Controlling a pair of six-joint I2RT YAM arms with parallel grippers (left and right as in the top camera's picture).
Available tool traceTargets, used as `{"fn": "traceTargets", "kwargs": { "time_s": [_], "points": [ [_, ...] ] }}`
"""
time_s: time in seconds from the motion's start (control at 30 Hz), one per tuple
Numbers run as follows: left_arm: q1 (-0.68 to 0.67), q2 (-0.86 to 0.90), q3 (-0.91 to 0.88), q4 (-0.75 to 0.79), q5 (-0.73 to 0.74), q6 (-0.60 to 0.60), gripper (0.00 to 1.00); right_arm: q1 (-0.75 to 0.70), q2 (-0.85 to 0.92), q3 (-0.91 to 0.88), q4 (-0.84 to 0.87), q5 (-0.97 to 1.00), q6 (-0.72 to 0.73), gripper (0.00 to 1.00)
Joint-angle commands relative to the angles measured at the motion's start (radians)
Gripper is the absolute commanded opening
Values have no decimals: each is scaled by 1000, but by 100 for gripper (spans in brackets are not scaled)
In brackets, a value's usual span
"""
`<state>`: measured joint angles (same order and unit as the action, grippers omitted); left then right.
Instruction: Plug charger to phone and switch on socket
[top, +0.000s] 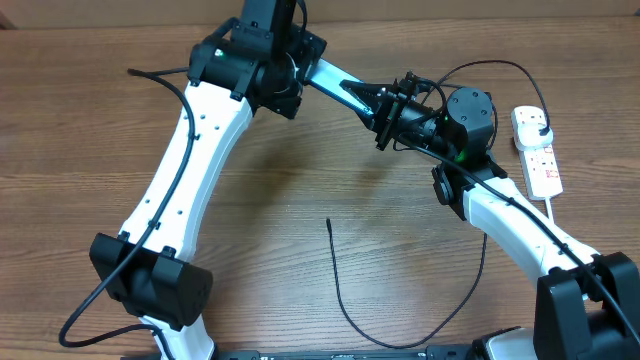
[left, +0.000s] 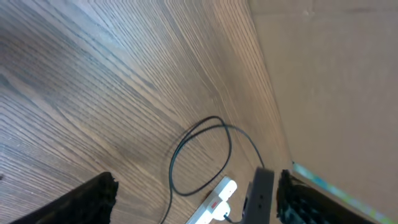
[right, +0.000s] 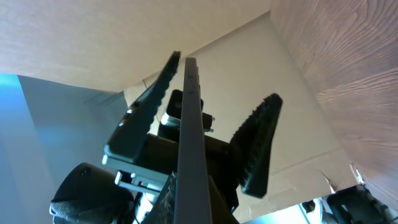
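**Phone** (top: 345, 88): held up off the surface (top: 80, 120), far centre, between the two claws. It is held flat. Its long axis runs from the left claw (top: 290, 90) across to the right claw (top: 392, 108), slanting slightly nearer at the right end. A teal strip of screen shows from overhead.

**Right claw:** shut, with one finger on each side of the phone. In the right wrist view the phone is edge-on, and the left claw's open fingers show beyond it. Blue glow falls on the other side.

**Left claw:** its fingers (left: 93, 199) sit far apart at the lower corners of its own view. Whether they bear on the phone cannot be told.

**Charger** (top: 332, 255): the cable lies on the surface at near centre. Its free tip points toward the far edge and is well apart from the phone. The cable curves round under the right arm.

**Socket** (top: 543, 165): at the right edge, with its long axis running near to far. A white plug (top: 537, 122) sits at its far end.

**View differences:** only the overhead view shows the charger's tip. The left wrist view shows a cable loop beside the socket.
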<state>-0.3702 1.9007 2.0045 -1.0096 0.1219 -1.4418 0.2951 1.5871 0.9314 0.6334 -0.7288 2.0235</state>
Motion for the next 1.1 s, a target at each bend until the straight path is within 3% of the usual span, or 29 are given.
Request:
{"fn": "traceTargets", "kwargs": {
  "time_s": [0.0, 0.03, 0.2, 0.33, 0.53, 0.63, 0.9, 1.07],
  "points": [
    [4, 9, 6, -2, -21, -2, 66, 1, -12, 24, 9, -5, 138, 4],
    [4, 8, 6, -2, -21, -3, 61, 1, -12, 24, 9, -5, 138, 4],
    [3, 8, 6, -2, 6, -3, 58, 1, -12, 24, 9, -5, 138, 4],
    [3, 8, 6, -3, 10, -2, 45, 1, -12, 24, 9, -5, 138, 4],
    [3, 8, 6, -2, 37, -2, 39, 1, -12, 24, 8, -5, 138, 4],
    [3, 8, 7, -2, 46, 5, 51, 0, -12, 24, -21, -3, 138, 4],
    [3, 8, 6, 5, 57, 32, 48, -1, -12, 24, -101, 33, 138, 4],
    [27, 8, 7, 32, 213, 73, 75, -5, -12, 24, -101, 40, 138, 4]
  ]
}}
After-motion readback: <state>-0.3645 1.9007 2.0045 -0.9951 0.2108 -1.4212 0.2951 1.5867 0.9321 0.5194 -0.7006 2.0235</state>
